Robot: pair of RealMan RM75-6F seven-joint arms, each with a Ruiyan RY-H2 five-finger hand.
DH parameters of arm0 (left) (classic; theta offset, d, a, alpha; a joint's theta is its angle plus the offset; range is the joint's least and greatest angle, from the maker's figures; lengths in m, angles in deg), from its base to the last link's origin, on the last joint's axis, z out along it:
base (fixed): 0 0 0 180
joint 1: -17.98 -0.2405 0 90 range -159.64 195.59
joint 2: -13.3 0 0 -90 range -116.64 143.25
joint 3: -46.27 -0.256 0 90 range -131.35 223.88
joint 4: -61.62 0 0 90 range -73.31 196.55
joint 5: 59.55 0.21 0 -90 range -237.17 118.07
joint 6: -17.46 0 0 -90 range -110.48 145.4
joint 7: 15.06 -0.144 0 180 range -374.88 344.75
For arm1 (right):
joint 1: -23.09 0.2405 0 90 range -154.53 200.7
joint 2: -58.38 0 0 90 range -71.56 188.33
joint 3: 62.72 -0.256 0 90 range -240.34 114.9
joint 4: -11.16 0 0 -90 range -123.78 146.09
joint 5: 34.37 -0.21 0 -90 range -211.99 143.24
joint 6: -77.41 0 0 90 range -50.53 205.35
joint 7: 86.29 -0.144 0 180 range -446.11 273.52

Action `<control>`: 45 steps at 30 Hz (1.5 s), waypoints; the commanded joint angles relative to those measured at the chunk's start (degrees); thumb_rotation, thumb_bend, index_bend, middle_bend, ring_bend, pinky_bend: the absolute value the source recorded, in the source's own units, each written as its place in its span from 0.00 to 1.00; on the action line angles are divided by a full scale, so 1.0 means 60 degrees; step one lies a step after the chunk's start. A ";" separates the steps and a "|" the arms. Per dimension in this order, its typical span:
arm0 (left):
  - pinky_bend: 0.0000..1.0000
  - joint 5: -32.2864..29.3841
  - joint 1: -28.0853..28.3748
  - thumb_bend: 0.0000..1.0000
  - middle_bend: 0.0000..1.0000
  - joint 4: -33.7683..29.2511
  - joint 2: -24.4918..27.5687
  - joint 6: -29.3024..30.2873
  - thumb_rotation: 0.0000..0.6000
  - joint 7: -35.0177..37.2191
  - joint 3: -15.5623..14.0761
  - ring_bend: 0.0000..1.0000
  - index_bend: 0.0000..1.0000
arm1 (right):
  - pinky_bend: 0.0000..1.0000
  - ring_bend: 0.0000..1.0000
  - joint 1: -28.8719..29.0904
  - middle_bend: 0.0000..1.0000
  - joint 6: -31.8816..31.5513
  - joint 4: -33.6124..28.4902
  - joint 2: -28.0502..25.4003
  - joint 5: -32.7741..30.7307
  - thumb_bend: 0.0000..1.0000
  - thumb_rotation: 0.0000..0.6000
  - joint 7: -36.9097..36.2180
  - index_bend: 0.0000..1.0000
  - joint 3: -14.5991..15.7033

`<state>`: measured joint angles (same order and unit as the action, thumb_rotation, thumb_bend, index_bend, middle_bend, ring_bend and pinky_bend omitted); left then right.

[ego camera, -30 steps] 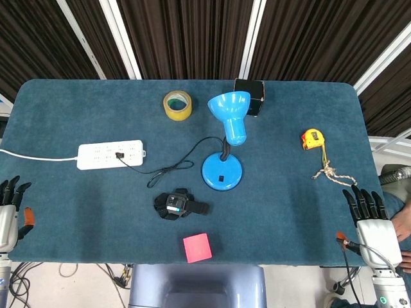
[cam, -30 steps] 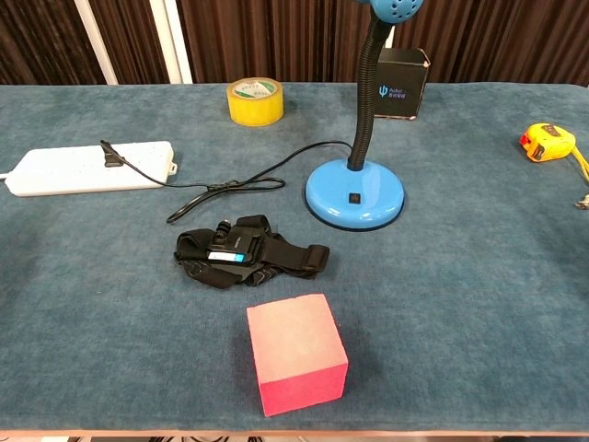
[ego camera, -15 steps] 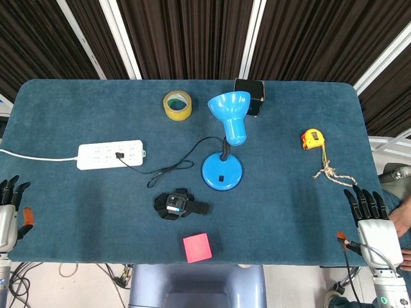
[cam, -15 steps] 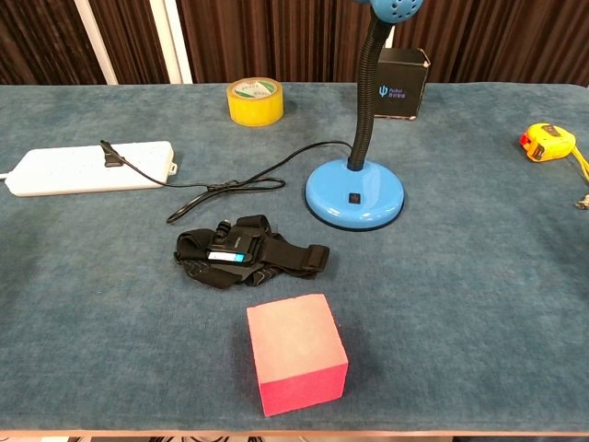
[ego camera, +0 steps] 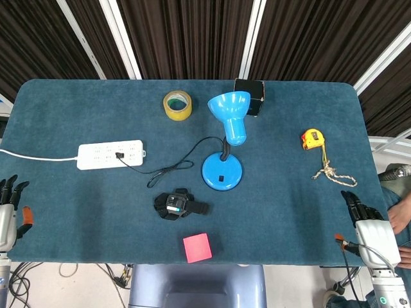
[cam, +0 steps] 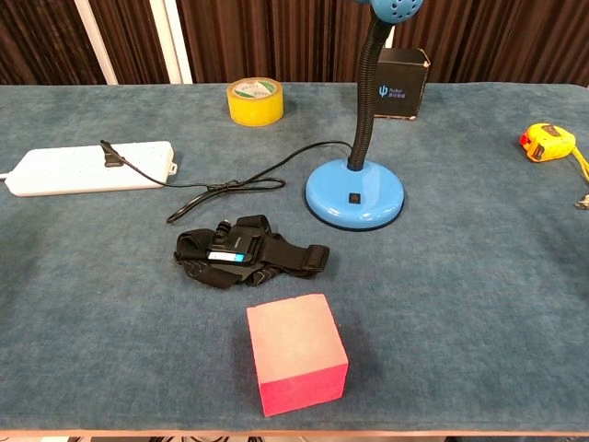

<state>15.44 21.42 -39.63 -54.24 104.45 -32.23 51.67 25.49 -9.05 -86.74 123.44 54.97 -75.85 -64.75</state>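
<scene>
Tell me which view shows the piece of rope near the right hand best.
Head view: the rope lies whole on the table, just ahead of the right hand and trailing from the yellow tape measure. Chest view catches only a scrap of it at the right edge.

Left hand (ego camera: 6, 215) cut by the frame edge; lamp (cam: 355, 193) head cropped
</scene>
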 commanded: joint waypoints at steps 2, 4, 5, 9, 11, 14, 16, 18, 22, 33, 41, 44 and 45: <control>0.00 -0.0056 0.0024 0.64 0.03 -0.0029 -0.0011 -0.0051 1.00 -0.0038 0.0012 0.00 0.17 | 0.47 0.50 0.0572 0.36 0.1121 -0.0567 -0.0491 -0.0246 0.25 1.00 -0.0230 0.00 -0.0019; 0.00 -0.0052 0.0034 0.64 0.03 -0.0037 -0.0025 -0.0041 1.00 -0.0076 0.0019 0.00 0.17 | 0.50 0.54 0.1000 0.40 0.1803 -0.0868 -0.0725 -0.0443 0.29 1.00 -0.0151 0.00 -0.0159; 0.00 -0.0057 0.0034 0.64 0.03 -0.0043 -0.0030 -0.0041 1.00 -0.0083 0.0020 0.00 0.17 | 0.51 0.56 0.1182 0.42 0.2072 -0.0958 -0.0788 -0.0550 0.33 1.00 -0.0072 0.00 -0.0237; 0.00 -0.0123 0.0033 0.64 0.03 -0.0063 -0.0026 -0.0058 1.00 -0.0088 0.0031 0.00 0.17 | 0.57 0.62 0.2033 0.47 0.3322 -0.1248 -0.0811 -0.1281 0.40 1.00 0.0540 0.00 -0.0609; 0.00 -0.0156 0.0031 0.64 0.03 -0.0066 -0.0027 -0.0054 1.00 -0.0062 0.0051 0.00 0.17 | 0.59 0.64 0.2489 0.48 0.4027 -0.1332 -0.0702 -0.1887 0.40 1.00 0.0821 0.00 -0.0805; 0.00 -0.0181 0.0027 0.64 0.03 -0.0082 -0.0025 -0.0064 1.00 0.0003 0.0061 0.00 0.17 | 0.63 0.67 0.3094 0.51 0.4847 -0.1412 -0.0458 -0.2719 0.41 1.00 0.1400 0.00 -0.1006; 0.00 -0.0183 0.0029 0.64 0.03 -0.0078 -0.0020 -0.0073 1.00 0.0005 0.0058 0.00 0.17 | 0.65 0.67 0.3497 0.51 0.5257 -0.1437 -0.0192 -0.3290 0.40 1.00 0.1924 0.00 -0.1108; 0.00 -0.0200 0.0033 0.64 0.03 -0.0080 -0.0017 -0.0083 1.00 0.0009 0.0062 0.00 0.17 | 0.67 0.68 0.3853 0.52 0.5528 -0.1483 0.0116 -0.3886 0.40 1.00 0.2388 0.00 -0.1192; 0.00 -0.0268 0.0039 0.64 0.03 -0.0090 -0.0005 -0.0121 1.00 0.0029 0.0076 0.00 0.17 | 0.70 0.68 0.4452 0.52 0.5820 -0.1528 0.0686 -0.5011 0.40 1.00 0.3127 0.00 -0.1291; 0.00 -0.0336 0.0046 0.64 0.03 -0.0166 0.0061 -0.0182 1.00 0.0152 0.0088 0.00 0.17 | 0.79 0.69 0.5828 0.53 0.5526 -0.1227 0.2237 -0.7463 0.40 1.00 0.4495 0.00 -0.1387; 0.00 -0.0364 0.0054 0.64 0.03 -0.0164 0.0047 -0.0175 1.00 0.0102 0.0090 0.00 0.17 | 0.83 0.69 0.6557 0.53 0.5241 -0.1001 0.2870 -0.8372 0.40 1.00 0.4927 0.00 -0.1506; 0.00 -0.0387 0.0057 0.64 0.03 -0.0161 0.0048 -0.0178 1.00 0.0101 0.0097 0.00 0.17 | 0.85 0.69 0.6820 0.53 0.5174 -0.0899 0.3089 -0.8626 0.41 1.00 0.5059 0.00 -0.1537; 0.00 -0.0392 0.0058 0.64 0.03 -0.0163 0.0050 -0.0179 1.00 0.0101 0.0100 0.00 0.17 | 0.85 0.69 0.6887 0.53 0.5135 -0.0869 0.3157 -0.8695 0.40 1.00 0.5088 0.00 -0.1553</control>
<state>13.09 21.77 -40.60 -53.94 103.37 -31.62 52.26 66.28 22.12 -92.31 141.85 3.32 -45.71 -73.89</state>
